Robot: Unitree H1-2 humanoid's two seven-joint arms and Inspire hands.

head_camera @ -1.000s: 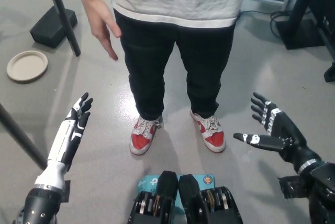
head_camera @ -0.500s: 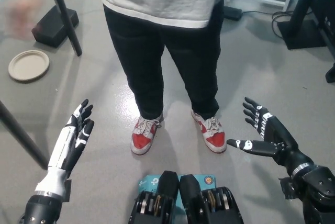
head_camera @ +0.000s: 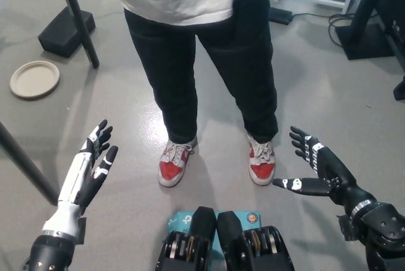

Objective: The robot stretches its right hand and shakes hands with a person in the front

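Since a second ago the right hand (head_camera: 316, 166) is creeping down and inward, fingers spread and gripping nothing, palm turned in like it's offering a shake. Meanwhile the person (head_camera: 202, 49) is standing just ahead, left foot shifted outward, arm now out of frame. Left hand (head_camera: 93, 163) is idling low at the side, also spread and empty.

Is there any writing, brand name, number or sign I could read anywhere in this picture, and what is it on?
Nothing here can be read as words.
Teal card on the floor by the robot's body: small dark print and a round emblem, too small to read.
Right hand: white marks only, no letters.
Left hand: no text visible.
Red and white shoes: no legible brand.
Round plate: blank.
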